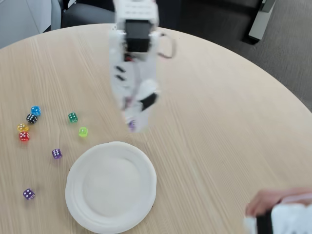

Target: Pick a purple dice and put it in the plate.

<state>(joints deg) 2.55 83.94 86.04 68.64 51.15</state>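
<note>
1. Nearest the camera, at the lower right edge of the fixed view, a person's hand point(273, 204) holds a white and black device.
2. The plate point(146, 180) lies low and left of centre: round, white paper, shallow raised rim, nothing in it.
3. Two purple dice sit on the desk left of the plate, one point(29, 194) near its lower left, the other point(57, 153) just off its upper left rim.
4. My fingers point(132, 124) hang blurred above the desk, just beyond the plate's far rim. A small purple speck shows at their tip, so I judge they are clenched on the purple dice point(131, 125), carried in the air.
5. It looks like a tiny translucent cube; its pips are too blurred to read here. I expect it to be light, hard and slick, best held across two flat opposite faces, and likely to bounce if dropped from height.
6. Farther left lie a light green die point(83, 131), a dark green die point(72, 117), and a cluster of red point(24, 136), yellow point(22, 127), black point(31, 118) and blue point(35, 110) dice.
</note>
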